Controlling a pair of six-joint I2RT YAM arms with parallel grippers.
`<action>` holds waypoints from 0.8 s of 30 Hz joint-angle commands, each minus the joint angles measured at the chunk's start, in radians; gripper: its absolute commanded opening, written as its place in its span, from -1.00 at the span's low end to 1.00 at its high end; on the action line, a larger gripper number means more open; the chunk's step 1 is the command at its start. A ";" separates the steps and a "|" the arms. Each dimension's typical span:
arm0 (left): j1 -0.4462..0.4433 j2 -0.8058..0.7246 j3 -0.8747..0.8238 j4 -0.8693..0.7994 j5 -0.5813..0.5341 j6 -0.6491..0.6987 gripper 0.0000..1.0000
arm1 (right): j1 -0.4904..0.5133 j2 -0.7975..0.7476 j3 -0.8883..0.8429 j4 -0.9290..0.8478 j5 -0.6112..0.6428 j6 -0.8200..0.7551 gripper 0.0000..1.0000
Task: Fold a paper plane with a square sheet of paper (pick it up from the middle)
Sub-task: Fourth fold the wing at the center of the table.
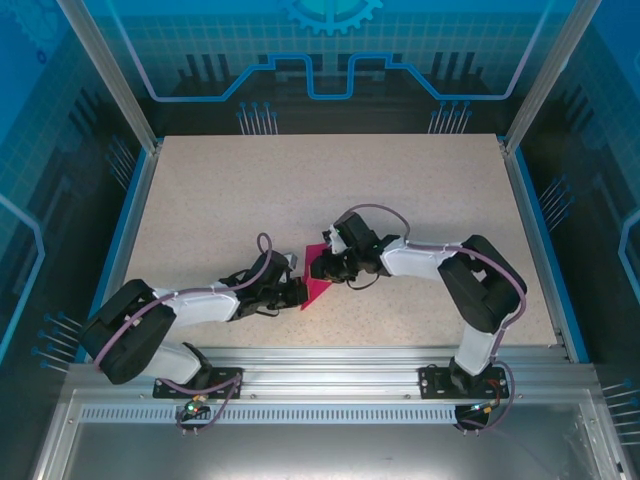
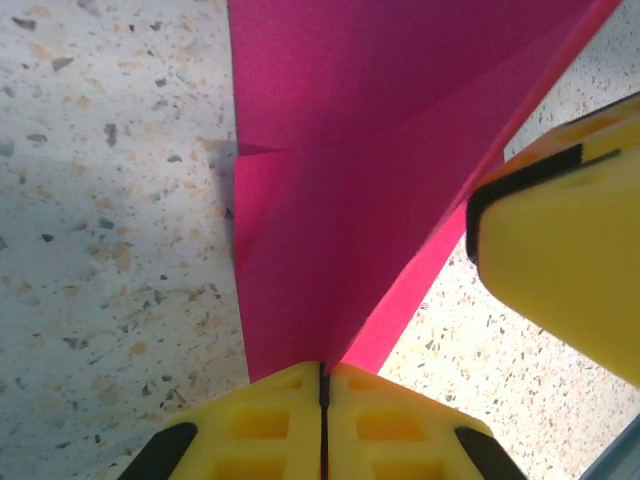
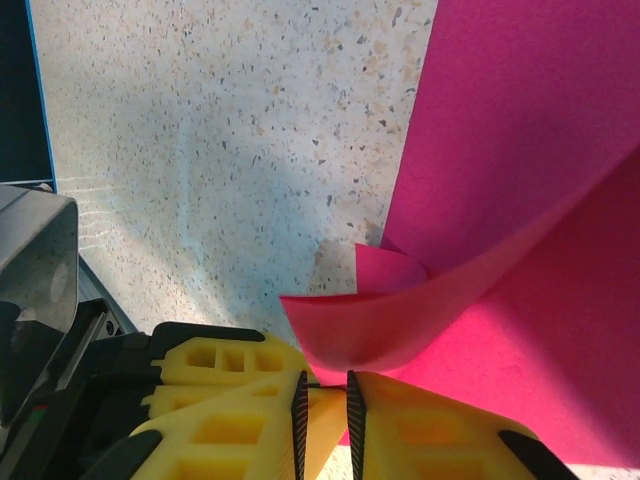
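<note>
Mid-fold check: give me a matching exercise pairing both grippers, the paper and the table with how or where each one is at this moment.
Things:
1. left gripper
2. right gripper
3. pink paper
4. table

States:
A. speckled beige, lying under everything
B. clamped shut on the paper
C. magenta, creased, one flap curling up
D. jaws a narrow gap apart, right at the curled flap

Pairs: 1-B, 2-D, 3-C, 4-A
</note>
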 commanded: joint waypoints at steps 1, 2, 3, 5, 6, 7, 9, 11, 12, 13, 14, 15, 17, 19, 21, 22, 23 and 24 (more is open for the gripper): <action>0.012 0.006 -0.013 0.013 0.040 -0.005 -0.80 | 0.007 0.042 0.055 0.021 -0.032 0.004 -0.59; 0.011 0.010 -0.014 0.015 0.039 -0.008 -0.77 | 0.008 0.048 0.061 0.015 -0.029 0.001 -0.59; 0.012 0.012 -0.015 0.014 0.039 -0.010 -0.74 | 0.008 0.054 0.066 0.008 -0.026 -0.001 -0.59; 0.011 0.014 -0.015 0.010 0.035 -0.014 -0.64 | 0.006 0.067 0.077 -0.007 -0.020 -0.004 -0.60; 0.011 0.012 -0.019 0.011 0.036 -0.017 -0.62 | 0.006 0.071 0.079 -0.012 -0.018 -0.004 -0.60; 0.012 0.009 -0.023 0.013 0.036 -0.019 -0.59 | 0.006 0.073 0.079 -0.013 -0.016 -0.006 -0.60; 0.011 -0.004 -0.026 0.003 0.035 -0.016 -0.51 | 0.006 0.072 0.079 -0.019 -0.014 -0.009 -0.60; 0.012 -0.018 -0.025 -0.015 0.034 -0.009 -0.50 | 0.006 0.073 0.082 -0.027 -0.011 -0.013 -0.60; 0.011 -0.026 -0.026 -0.024 0.035 -0.001 -0.50 | 0.006 0.072 0.082 -0.027 -0.011 -0.013 -0.60; 0.012 -0.032 -0.028 -0.027 0.036 0.004 -0.52 | 0.006 0.073 0.083 -0.028 -0.012 -0.013 -0.60; 0.012 -0.036 -0.028 -0.031 0.037 0.008 -0.53 | 0.007 0.073 0.086 -0.030 -0.012 -0.015 -0.60; 0.011 -0.039 -0.027 -0.038 0.038 0.012 -0.54 | 0.006 0.073 0.086 -0.029 -0.013 -0.016 -0.60; 0.012 -0.039 -0.024 -0.044 0.041 0.019 -0.59 | 0.006 0.073 0.087 -0.031 -0.014 -0.016 -0.60; 0.012 -0.037 -0.024 -0.042 0.041 0.021 -0.61 | 0.006 0.071 0.088 -0.033 -0.013 -0.017 -0.60; 0.012 -0.032 -0.024 -0.037 0.054 0.024 -0.63 | 0.006 0.071 0.088 -0.035 -0.013 -0.018 -0.60; 0.010 -0.029 -0.022 -0.037 0.060 0.025 -0.63 | 0.006 0.071 0.089 -0.037 -0.012 -0.016 -0.60; 0.012 -0.026 -0.022 -0.038 0.063 0.025 -0.62 | 0.006 0.071 0.089 -0.035 -0.014 -0.017 -0.60; 0.011 -0.022 -0.021 -0.039 0.065 0.025 -0.60 | 0.006 0.071 0.090 -0.037 -0.014 -0.016 -0.60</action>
